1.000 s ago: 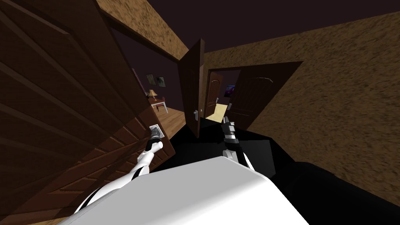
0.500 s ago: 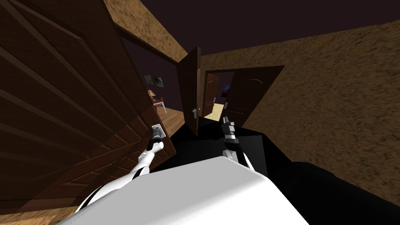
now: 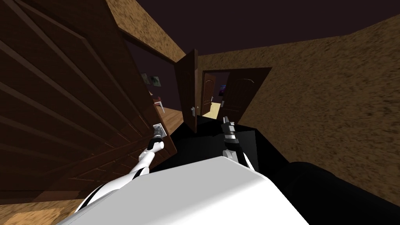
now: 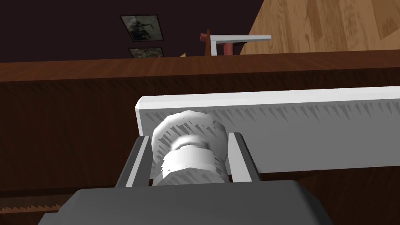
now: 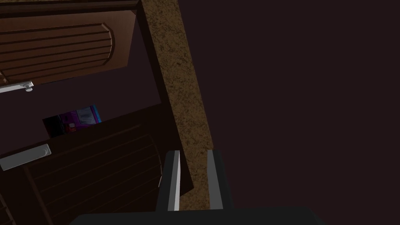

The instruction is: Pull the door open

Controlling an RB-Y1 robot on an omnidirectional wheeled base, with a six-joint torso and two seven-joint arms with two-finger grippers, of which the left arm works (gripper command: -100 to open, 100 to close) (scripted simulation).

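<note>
The dark brown panelled door [image 3: 66, 105] fills the left of the head view, swung partly out of its frame. Its pale round knob [image 4: 189, 152] sits on a long white plate [image 4: 297, 125] near the door's free edge. My left gripper [image 4: 189, 136] is shut on the knob, one finger [image 4: 137, 164] pressing each side. In the head view the left gripper [image 3: 157, 134] reaches out to the plate [image 3: 159, 129]. My right gripper [image 3: 225, 124] hangs free in front of my chest, fingers [image 5: 174, 175] close together on nothing.
Through the opening lies a room with a wooden floor [image 3: 172, 115] and a white table [image 3: 159, 103]. Another brown door [image 3: 187, 93] stands open ahead, with a further doorway and door [image 3: 240, 95] behind it. A brown textured wall [image 3: 332, 101] runs along the right. The floor before me is a black area [image 3: 207, 144].
The door has swung further toward me with my left gripper still on the knob, hiding more of the room behind. I have backed away; the far doors look smaller.
</note>
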